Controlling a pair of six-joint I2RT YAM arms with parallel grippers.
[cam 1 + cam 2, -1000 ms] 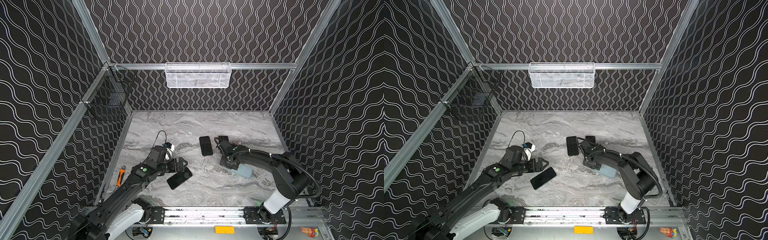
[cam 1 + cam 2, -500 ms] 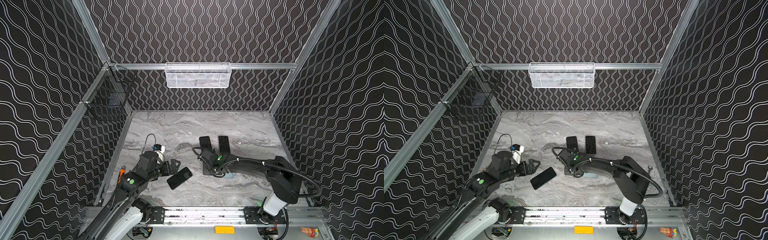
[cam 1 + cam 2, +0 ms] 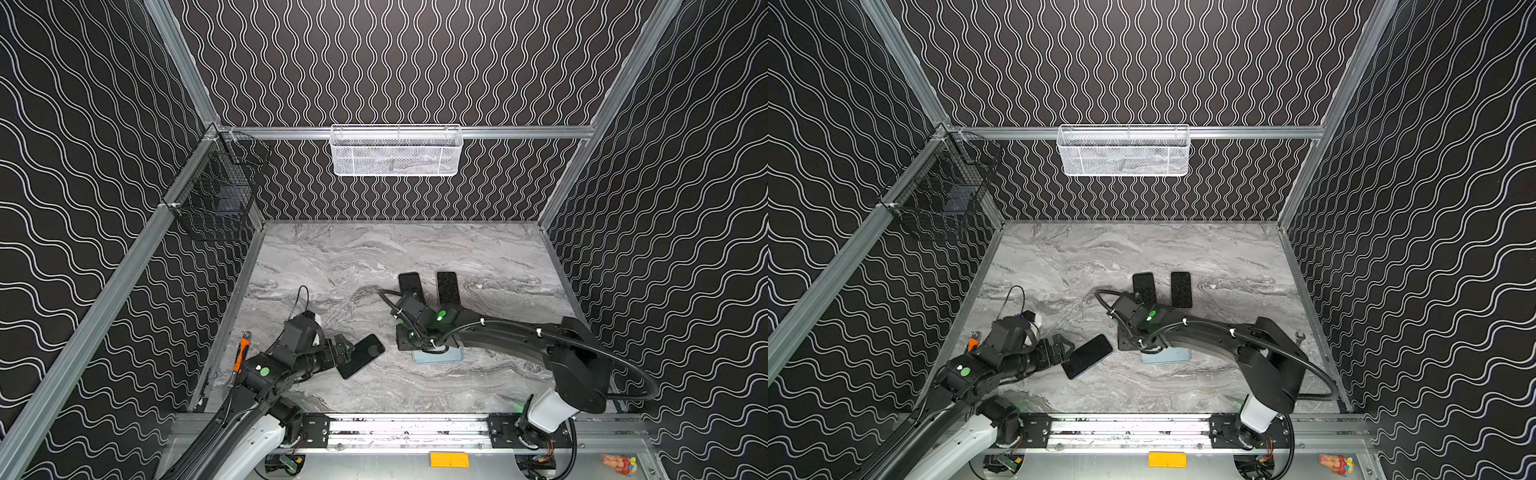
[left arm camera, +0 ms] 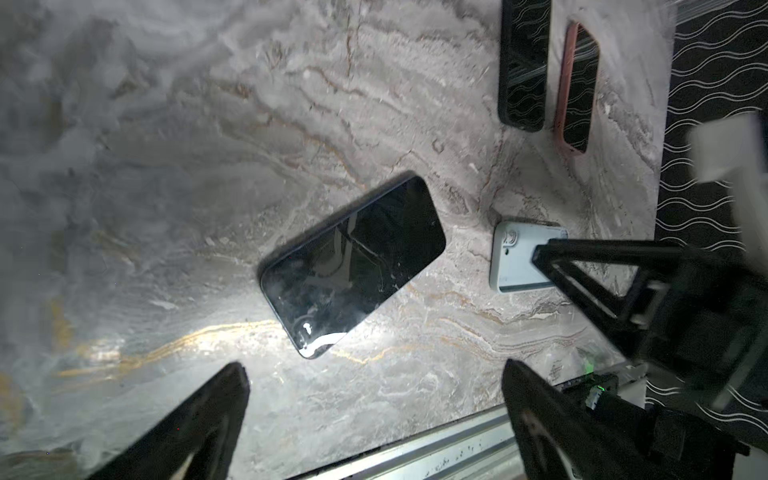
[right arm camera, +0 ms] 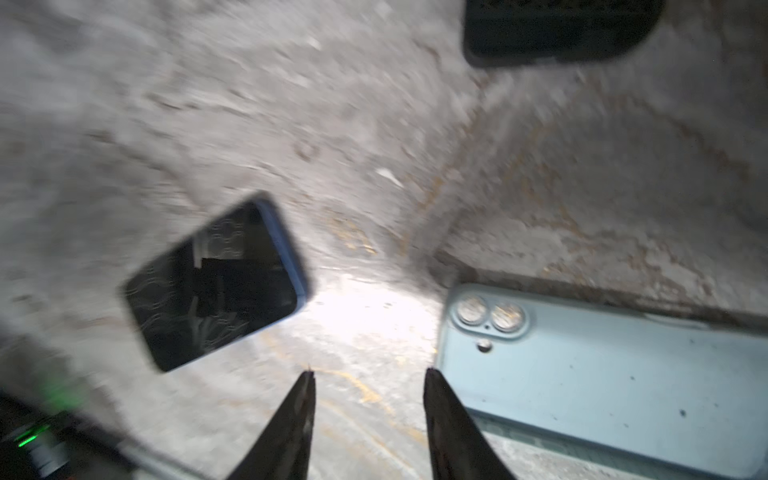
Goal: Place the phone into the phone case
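Note:
The phone (image 3: pixel 360 356) (image 3: pixel 1087 356) lies screen up and slanted on the marble table; its rim looks blue in the right wrist view (image 5: pixel 216 286). To its right lies the light blue phone case (image 3: pixel 440 356) (image 5: pixel 602 374), back up, with two lens rings. My left gripper (image 3: pixel 343 350) (image 4: pixel 374 365) is wide open just short of the phone's near end and not touching it. My right gripper (image 3: pixel 406 340) (image 5: pixel 370 374) hangs between phone and case, jaws parted and empty. One of its fingers overlaps the case's left edge in the right wrist view.
Two dark slabs lie side by side behind the right gripper, one black-rimmed (image 3: pixel 411 286) (image 4: pixel 523 66), one pink-rimmed (image 3: pixel 448 289) (image 4: pixel 577 87). An orange-handled tool (image 3: pixel 240 353) lies by the left wall. A white mesh basket (image 3: pixel 397 151) and a black wire basket (image 3: pixel 216 199) hang on the walls.
The right gripper swung left toward the phone, bringing the light blue case with it, then its jaws parted off the case. The left arm drew back slightly toward the front. The phone stayed put.

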